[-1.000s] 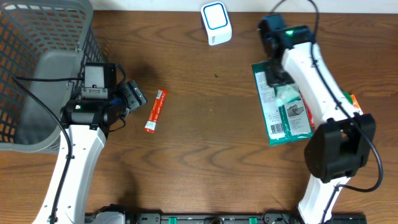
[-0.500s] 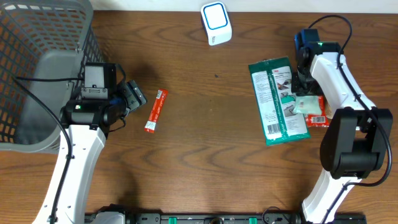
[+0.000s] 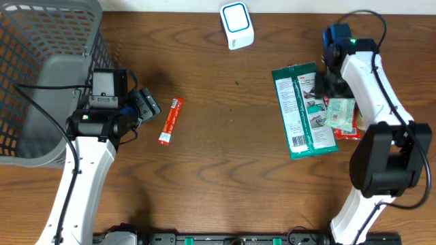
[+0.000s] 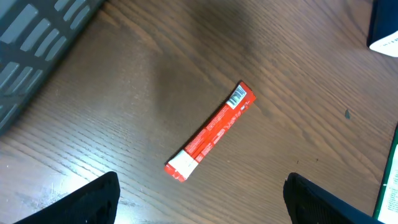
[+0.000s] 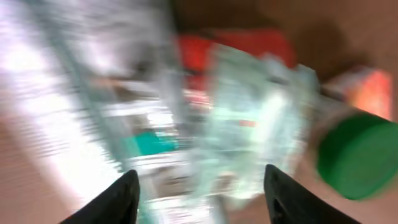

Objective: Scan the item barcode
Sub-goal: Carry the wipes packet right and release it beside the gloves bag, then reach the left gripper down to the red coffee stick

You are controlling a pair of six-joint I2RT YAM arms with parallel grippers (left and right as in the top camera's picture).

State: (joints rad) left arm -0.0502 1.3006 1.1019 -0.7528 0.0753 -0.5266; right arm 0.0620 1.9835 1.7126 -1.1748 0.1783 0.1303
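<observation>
Green packet point(image 3: 303, 112) lies below right hand point(image 5: 202, 186), fingers parted.

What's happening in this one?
A barcode scanner stands at the far edge of the table. The left gripper hovers open above a red stick packet, not touching it. The right gripper is open over a green pouch and a clear packet; nothing is held.

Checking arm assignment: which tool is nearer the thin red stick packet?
Left. The left tool is just beside the thin red stick packet; the right tool is far across, at the flat green pouch.
</observation>
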